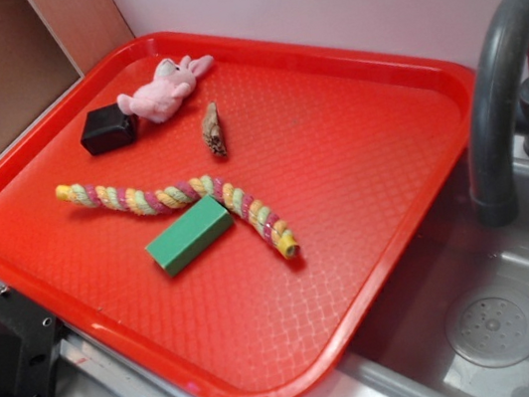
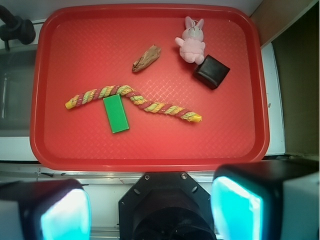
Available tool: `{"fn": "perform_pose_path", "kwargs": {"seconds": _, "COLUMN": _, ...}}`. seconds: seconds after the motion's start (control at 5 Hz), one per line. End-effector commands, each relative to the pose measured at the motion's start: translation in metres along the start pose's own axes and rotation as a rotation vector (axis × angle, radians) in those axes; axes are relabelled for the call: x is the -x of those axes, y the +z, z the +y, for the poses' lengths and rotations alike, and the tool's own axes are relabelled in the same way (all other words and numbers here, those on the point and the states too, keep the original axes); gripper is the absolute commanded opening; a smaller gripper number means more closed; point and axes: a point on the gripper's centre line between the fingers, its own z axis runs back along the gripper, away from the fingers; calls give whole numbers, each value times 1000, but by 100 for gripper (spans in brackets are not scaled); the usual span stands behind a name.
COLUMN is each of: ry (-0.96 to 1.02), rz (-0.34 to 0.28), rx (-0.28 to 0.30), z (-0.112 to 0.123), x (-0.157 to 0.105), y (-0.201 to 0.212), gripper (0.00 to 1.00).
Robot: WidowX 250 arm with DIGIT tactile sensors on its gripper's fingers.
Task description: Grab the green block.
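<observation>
Green block: the green block (image 1: 190, 234) (image 2: 116, 114) lies flat on the red tray (image 1: 361, 173) (image 2: 150, 150), one short end touching or just beside the rope.
Free sides: top and both long sides look clear, so a grasp across its width seems likeliest.
Rope: the striped rope (image 1: 174, 197) (image 2: 132, 102) snakes across the tray.
Other things: black cube (image 1: 109, 128) (image 2: 211, 71), pink bunny (image 1: 167, 88) (image 2: 191, 44) and a brown shell-like piece (image 1: 213, 129) (image 2: 146, 58), all well apart from the block.
Fingers: the fingers (image 2: 235, 207) stand wide apart, holding nothing, high above the tray's near edge.
Hidden: arm absent from the exterior view; fingertips cut off in the wrist view; sink (image 1: 524, 308) partly shown.
</observation>
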Motion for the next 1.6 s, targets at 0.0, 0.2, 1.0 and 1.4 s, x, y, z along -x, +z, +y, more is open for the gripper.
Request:
{"fn": "perform_pose_path", "kwargs": {"seconds": 0.0, "ry": 0, "rz": 0, "rx": 0, "z": 0, "x": 0, "y": 0, "gripper": 100}}
{"fn": "perform_pose_path", "kwargs": {"seconds": 0.2, "ry": -5, "rz": -44, "rx": 11, "z": -6, "x": -1, "y": -3, "gripper": 100}}
{"fn": "perform_pose_path", "kwargs": {"seconds": 1.0, "ry": -1, "rz": -26, "rx": 96, "z": -28, "x": -32, "y": -76, "gripper": 100}}
{"fn": "perform_pose_path", "kwargs": {"seconds": 1.4, "ry": -77, "rz": 32, "rx": 43, "z": -49, "x": -39, "y": -124, "gripper": 100}}
